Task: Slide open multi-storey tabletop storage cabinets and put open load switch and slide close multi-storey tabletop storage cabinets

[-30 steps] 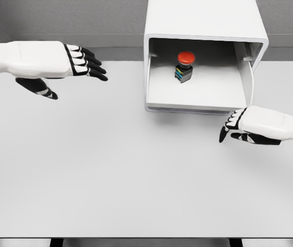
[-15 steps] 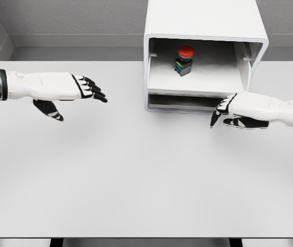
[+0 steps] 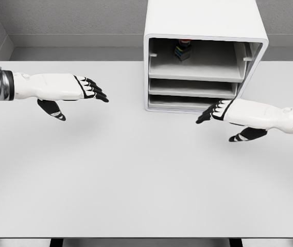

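No text, label, brand, number or sign can be read anywhere: the cabinet (image 3: 206, 20), the switch (image 3: 182, 50) inside it and the table (image 3: 136, 175) bear no legible markings.

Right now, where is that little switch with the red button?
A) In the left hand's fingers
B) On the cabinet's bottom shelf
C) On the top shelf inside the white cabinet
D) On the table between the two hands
C: the switch sits far back on the top shelf of the cabinet, and both the left hand and the right hand are empty.
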Motion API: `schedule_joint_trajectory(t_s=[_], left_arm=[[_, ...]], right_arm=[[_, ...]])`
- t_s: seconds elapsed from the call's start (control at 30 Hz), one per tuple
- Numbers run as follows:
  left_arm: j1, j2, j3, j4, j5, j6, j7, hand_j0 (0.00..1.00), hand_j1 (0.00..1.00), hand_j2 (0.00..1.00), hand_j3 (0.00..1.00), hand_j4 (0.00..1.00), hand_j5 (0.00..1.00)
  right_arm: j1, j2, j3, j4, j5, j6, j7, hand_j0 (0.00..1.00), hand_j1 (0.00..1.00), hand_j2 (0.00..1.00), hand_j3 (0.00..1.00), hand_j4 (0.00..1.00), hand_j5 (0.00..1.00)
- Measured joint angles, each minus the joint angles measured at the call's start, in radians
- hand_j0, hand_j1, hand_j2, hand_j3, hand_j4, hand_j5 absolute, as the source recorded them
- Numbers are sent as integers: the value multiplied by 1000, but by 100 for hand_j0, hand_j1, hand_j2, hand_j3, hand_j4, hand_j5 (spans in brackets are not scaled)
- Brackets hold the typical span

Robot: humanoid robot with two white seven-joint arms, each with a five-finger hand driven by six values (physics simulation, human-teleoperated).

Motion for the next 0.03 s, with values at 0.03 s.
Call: schedule_joint_trajectory(t_s=[0.03], left_arm=[[0, 0, 0, 0, 0, 0, 0, 100, 100, 100, 100, 100, 100]], right_arm=[[0, -2, 0, -3, 0, 0, 0, 100, 100, 100, 100, 100, 100]])
